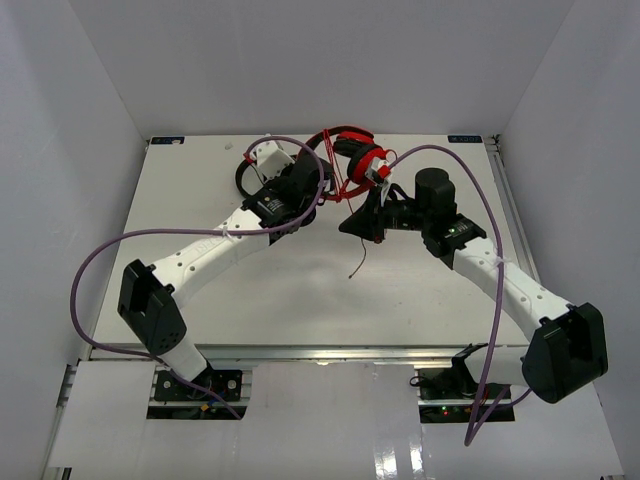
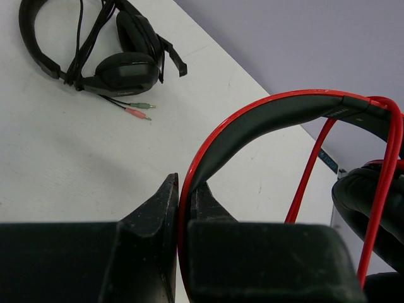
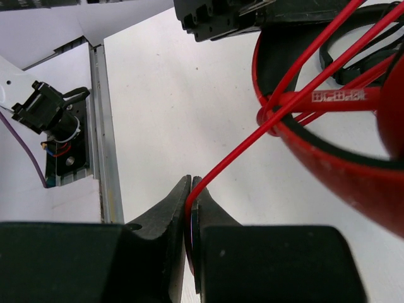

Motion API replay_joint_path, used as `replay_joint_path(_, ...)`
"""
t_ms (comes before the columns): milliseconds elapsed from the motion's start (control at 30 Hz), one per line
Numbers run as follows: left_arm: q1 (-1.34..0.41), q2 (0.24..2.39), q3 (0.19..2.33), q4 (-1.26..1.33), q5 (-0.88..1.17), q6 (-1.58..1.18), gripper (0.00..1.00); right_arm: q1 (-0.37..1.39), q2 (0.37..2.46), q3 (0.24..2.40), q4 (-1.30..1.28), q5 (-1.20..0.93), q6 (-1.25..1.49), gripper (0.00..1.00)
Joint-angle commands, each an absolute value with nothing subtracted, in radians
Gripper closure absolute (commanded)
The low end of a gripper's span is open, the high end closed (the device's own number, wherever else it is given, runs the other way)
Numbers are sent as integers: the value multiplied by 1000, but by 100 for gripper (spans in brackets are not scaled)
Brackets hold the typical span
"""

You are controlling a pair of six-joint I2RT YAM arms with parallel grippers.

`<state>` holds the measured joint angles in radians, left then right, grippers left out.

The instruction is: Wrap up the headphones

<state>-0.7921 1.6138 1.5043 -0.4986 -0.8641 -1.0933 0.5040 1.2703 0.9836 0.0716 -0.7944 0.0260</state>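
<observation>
The red headphones (image 1: 368, 160) sit just right of the black headset (image 2: 120, 72). The left gripper (image 2: 183, 189) is clamped on their headband (image 2: 278, 107). The right gripper (image 3: 191, 186) pinches the thin red cable (image 3: 233, 161), which runs taut back to the headphones, on the side away from the black headset.

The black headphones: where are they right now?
The black headphones lie on the table at its far side, left of the left gripper, which grips the band of the red headphones; the left wrist view shows them top left.
</observation>
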Motion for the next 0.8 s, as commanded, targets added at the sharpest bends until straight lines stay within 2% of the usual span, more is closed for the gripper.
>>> replay_joint_path(0, -729, 1540, 1537, -469, -861, -1345, 100, 523, 1228, 973, 51, -829, 5, 92)
replay_joint_path(267, -656, 1466, 1473, -456, -669, -1545, 100, 523, 1207, 952, 76, -830, 7, 92)
replay_joint_path(767, -635, 1466, 1510, -444, -587, -1627, 100, 523, 1224, 948, 81, -808, -17, 92)
